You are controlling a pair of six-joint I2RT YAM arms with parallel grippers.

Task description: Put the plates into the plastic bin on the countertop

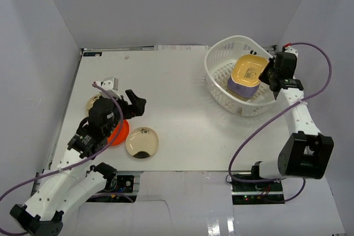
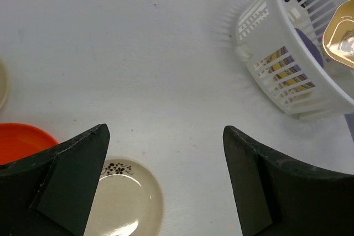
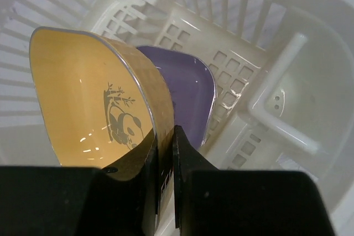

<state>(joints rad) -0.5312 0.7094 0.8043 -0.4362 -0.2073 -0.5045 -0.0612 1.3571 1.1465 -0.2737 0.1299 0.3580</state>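
A: Start at the right pincer; what has it got?

B: It is clenched on the rim of the yellow plate, the one with the panda print; one finger sits inside the dish and one behind it; the plate hangs tilted, nearly on edge, inside the plastic bin.

A: And beneath it?

B: A purple plate lies just behind and below it in the bin; whether the two touch I cannot tell.

A: So the risk?

B: I'd judge that letting go at this tilt could land the plate on its edge; it might lean on the lattice wall or slide off the purple one rather than nest flat; the grip is only a thin bite on the rim, so a jolt could twist the plate out early; the pincer also reaches in over the bin's rim, and a careless withdrawal could hook that rim and drag the bin across the counter.

A: The other arm?

B: The left pincer is spread wide and holds nothing; it hovers above the counter, well apart from the bin; an orange plate and a cream plate lie near it; a tan plate is partly hidden by the arm.

A: Trouble there?

B: The orange plate is half under the arm in the top view; a low sweep could shove it into the cream plate just beside it.
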